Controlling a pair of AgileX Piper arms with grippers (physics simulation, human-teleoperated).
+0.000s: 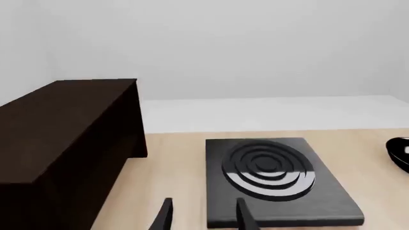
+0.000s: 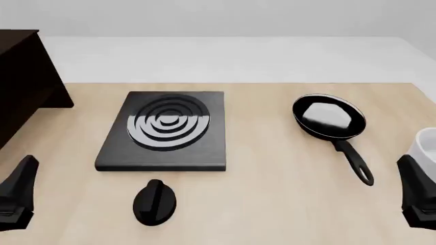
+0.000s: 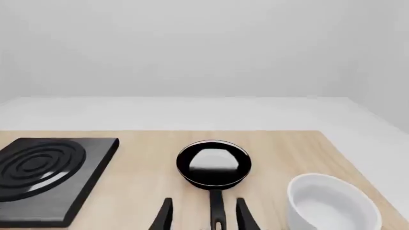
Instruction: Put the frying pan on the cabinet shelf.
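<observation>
Right tool [image 3: 203,215] open – nothing between fingers, left tool [image 1: 203,215] open, empty.

both of my arms sit low at the near edge of the scene, one at each bottom corner of the front view. my left gripper [image 2: 17,196] shows as a dark wedge at the lower left, my right gripper [image 2: 417,196] as a matching wedge at the lower right, the two well apart. in each wrist view, two thin black fingertips [image 1: 164,215] rise from the lower edge with a clear gap between them, nothing held; the right fingers [image 3: 244,214] stand parted the same way.
</observation>
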